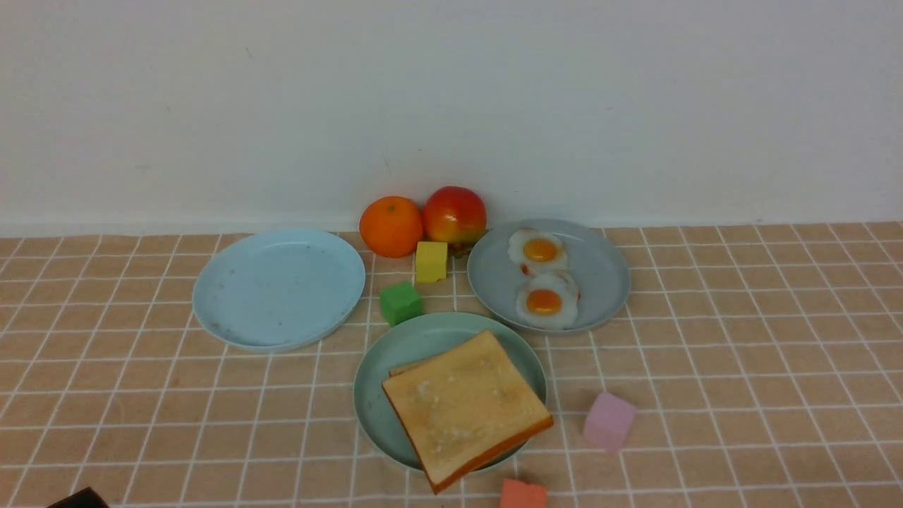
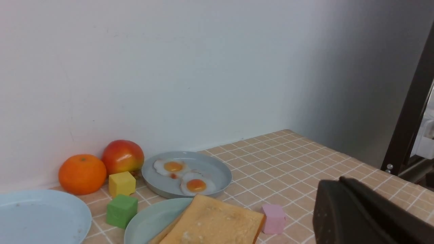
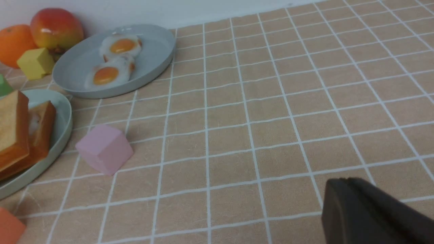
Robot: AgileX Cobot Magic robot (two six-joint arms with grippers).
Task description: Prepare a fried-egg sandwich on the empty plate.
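The mint-green plate [image 1: 370, 416] sits at the table's front centre. On it lies a golden toast slice [image 1: 465, 406], its near corner hanging over the rim. The edge of a second slice [image 1: 409, 367] peeks out beneath. In the right wrist view the two slices [image 3: 12, 128] are stacked, with a pale patch on the lower one. My left gripper [image 2: 339, 181] is shut and empty, off to the left of the plate. My right gripper [image 3: 342, 181] is shut and empty over bare cloth, right of the pink cube. Only a dark bit of my left gripper shows in the front view.
A grey-blue plate [image 1: 600, 275] behind holds two fried eggs [image 1: 540, 250]. A pale blue plate [image 1: 279, 286] lies back left. An orange [image 1: 391, 226], an apple [image 1: 455, 215], and yellow [image 1: 431, 261], green [image 1: 401, 303], pink [image 1: 609, 421] and orange-red [image 1: 523, 494] cubes surround the plates.
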